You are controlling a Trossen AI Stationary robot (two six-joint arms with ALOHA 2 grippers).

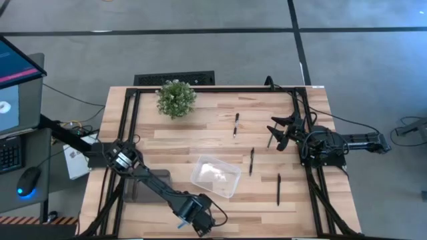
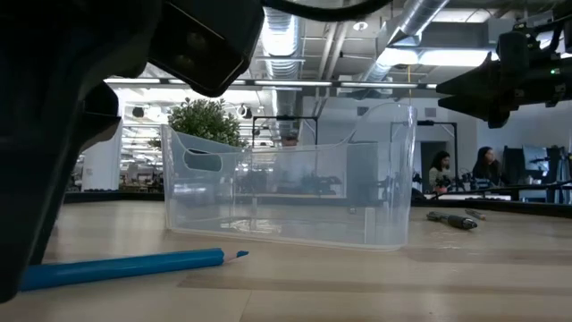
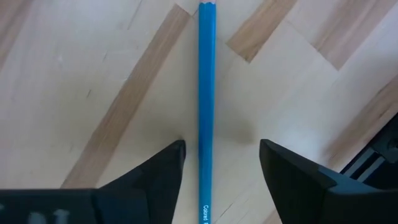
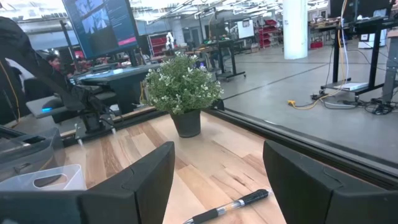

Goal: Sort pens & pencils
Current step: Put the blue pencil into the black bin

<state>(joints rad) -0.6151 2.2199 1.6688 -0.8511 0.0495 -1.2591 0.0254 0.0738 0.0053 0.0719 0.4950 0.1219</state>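
Note:
A light blue pencil (image 3: 206, 87) lies flat on the wood near the table's near edge, also seen in the low view (image 2: 125, 266). My left gripper (image 3: 221, 163) hangs over it, open, with one finger on each side of the pencil and pointing down. Three black pens (image 1: 236, 125) (image 1: 251, 161) (image 1: 278, 189) lie on the table's right half. My right gripper (image 4: 217, 180) is open and raised above the table near its right edge (image 1: 275, 133), with a black pen (image 4: 230, 207) lying ahead of it. The yellow pencil is out of view.
A clear plastic bin (image 1: 215, 175) stands near the table's middle, just beyond the blue pencil (image 2: 286, 188). A small potted plant (image 1: 175, 99) sits at the far edge. A dark metal frame (image 1: 127, 127) runs along the table's sides. People sit in the room behind (image 2: 487, 165).

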